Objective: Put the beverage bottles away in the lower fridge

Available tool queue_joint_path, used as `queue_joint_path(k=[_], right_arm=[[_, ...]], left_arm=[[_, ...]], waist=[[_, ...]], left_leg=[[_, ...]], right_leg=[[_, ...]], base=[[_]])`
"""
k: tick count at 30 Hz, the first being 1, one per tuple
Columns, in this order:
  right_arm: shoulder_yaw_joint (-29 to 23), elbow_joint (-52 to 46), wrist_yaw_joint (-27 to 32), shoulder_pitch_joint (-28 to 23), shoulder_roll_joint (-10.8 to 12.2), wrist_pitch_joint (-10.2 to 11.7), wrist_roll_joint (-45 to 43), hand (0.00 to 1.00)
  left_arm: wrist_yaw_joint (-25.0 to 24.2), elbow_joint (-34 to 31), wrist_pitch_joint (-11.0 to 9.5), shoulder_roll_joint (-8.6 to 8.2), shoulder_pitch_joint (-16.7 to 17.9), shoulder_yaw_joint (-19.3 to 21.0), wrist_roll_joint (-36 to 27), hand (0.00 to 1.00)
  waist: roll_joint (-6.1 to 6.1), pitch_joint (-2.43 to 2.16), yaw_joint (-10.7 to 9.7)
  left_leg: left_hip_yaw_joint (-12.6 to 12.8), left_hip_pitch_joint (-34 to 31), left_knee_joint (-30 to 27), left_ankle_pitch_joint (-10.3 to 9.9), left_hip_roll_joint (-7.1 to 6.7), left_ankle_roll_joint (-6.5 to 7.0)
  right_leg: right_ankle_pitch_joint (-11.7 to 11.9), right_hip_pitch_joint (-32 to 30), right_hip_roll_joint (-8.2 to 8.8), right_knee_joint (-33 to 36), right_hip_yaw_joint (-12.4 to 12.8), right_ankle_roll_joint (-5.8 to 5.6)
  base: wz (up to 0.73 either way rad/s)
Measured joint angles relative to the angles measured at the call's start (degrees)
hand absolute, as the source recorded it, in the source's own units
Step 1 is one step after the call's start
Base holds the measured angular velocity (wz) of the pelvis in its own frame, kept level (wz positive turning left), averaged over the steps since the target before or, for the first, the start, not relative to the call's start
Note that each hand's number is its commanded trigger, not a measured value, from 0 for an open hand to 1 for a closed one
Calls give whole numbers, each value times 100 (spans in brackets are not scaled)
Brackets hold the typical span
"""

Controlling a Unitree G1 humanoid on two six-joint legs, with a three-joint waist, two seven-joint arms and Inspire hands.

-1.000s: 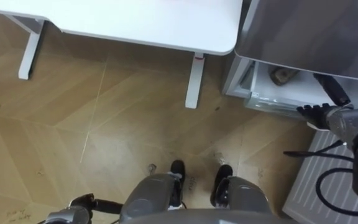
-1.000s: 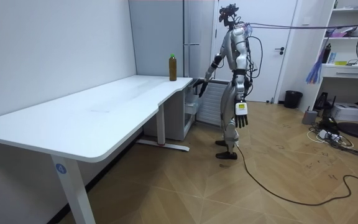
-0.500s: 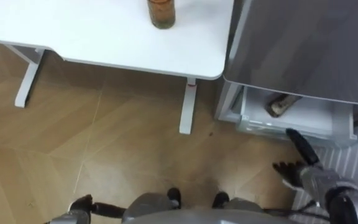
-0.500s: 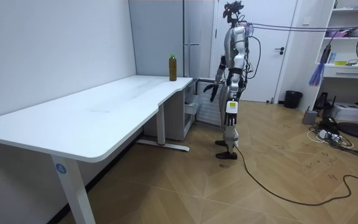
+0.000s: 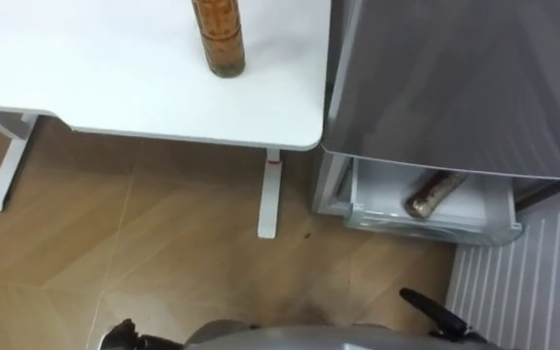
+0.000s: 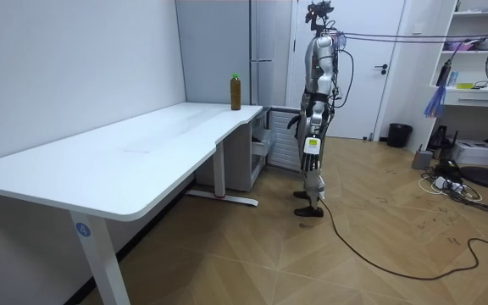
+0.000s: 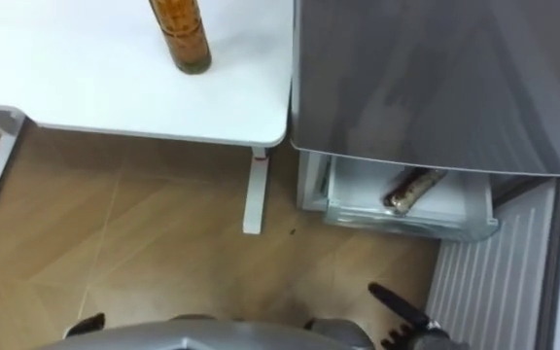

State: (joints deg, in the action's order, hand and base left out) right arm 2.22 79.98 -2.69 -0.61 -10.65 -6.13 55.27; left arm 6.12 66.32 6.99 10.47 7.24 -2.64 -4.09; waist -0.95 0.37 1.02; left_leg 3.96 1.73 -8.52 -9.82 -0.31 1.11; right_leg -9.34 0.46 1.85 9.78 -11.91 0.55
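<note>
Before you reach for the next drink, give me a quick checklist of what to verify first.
1. Standing bottle upright on the table, near the fridge: ok.
2. Lower drawer open: ok.
3. Space beside the lying bottle in that drawer: ok, it seems.
4. Right hand empty, fingers straight: ok.
5. Left hand empty: ok.

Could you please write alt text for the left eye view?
A brown drink bottle stands on the white table beside a grey fridge, whose lower drawer is open with a second bottle lying inside. The robot's right hand shows at the lower edge.
</note>
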Motion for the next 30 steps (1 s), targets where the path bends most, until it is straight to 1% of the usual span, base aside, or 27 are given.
queue_joint_path(k=[1,2,3,4,6,7,9,10,13,17,19,25,30], right_arm=[[-10,-1,-4,-15,3,-2,-384,0],[-10,-1,-8,-18,3,-2,-665,0],[-5,-4,-31,-36,2,3,-1200,0],[6,-6,-89,-63,2,3,-1691,0],[125,-5,-150,-76,-4,-18,-2235,0],[161,-9,-185,-75,-4,-19,-2413,0],[229,-9,-226,-93,-6,-22,-2543,0],[281,-14,-255,-74,-7,-23,-2640,0],[309,-19,-257,-89,-2,-52,-2671,0],[89,-127,-354,-125,-4,-152,-2821,0],[82,-246,-373,-166,-5,-147,-2912,0],[-112,-378,-357,-270,-6,-145,-3117,0],[-134,-390,-345,-344,-19,-145,-3141,0]], left_arm=[[3,0,-5,-10,12,43,-2,0],[3,1,-5,-13,14,57,-2,0],[2,2,-6,-20,5,81,5,0],[-1,6,-6,-30,-12,121,16,0],[-10,4,-1,-39,-29,135,15,0],[-15,4,7,-40,-42,132,16,0],[-33,8,22,-39,-61,135,16,0],[-45,3,37,-38,-96,134,16,0],[-62,4,103,-36,-97,137,28,0],[-196,8,192,-32,-101,240,251,0],[-289,8,258,-18,-94,244,257,0],[-436,9,305,2,-105,262,261,0],[-461,9,350,-2,-90,360,254,0]], waist=[[3,-12,-76],[-5,-15,-103],[-22,-23,-142],[-35,-19,-129],[-43,-19,-69],[-58,-18,-82],[-67,-13,-76],[-51,0,-58],[-56,9,-86],[-43,8,-165],[-23,5,-236],[-7,6,-250],[-5,8,-247]], left_leg=[[-4,33,0,-6,1,0],[-10,42,4,-7,0,0],[-8,55,14,-7,1,0],[35,76,30,-7,7,0],[79,110,34,-20,19,-10],[86,119,34,-26,20,-11],[122,144,35,-49,34,-15],[173,181,34,-73,50,-19],[211,257,34,-115,66,-24],[208,272,24,-144,65,-19],[224,287,24,-159,66,-15],[243,297,24,-181,67,-16],[241,297,32,-183,67,-16]], right_leg=[[-1,48,1,-7,-24,-2],[-1,66,2,-12,-42,-2],[-2,70,3,-8,-66,-3],[-1,68,-3,-4,-25,-2],[1,63,-29,-2,93,2],[1,58,-31,-2,109,2],[1,63,-47,-6,141,2],[1,72,-68,-6,204,2],[0,163,-87,-22,222,1],[-21,182,-85,-14,228,-2],[-28,189,-87,-13,247,-7],[-35,192,-93,-22,263,-13],[-39,187,-97,-26,289,-14]], base=[[0],[5],[0],[-8],[-22],[-18],[-12],[-19],[-7],[0],[-4],[-1],[0]])
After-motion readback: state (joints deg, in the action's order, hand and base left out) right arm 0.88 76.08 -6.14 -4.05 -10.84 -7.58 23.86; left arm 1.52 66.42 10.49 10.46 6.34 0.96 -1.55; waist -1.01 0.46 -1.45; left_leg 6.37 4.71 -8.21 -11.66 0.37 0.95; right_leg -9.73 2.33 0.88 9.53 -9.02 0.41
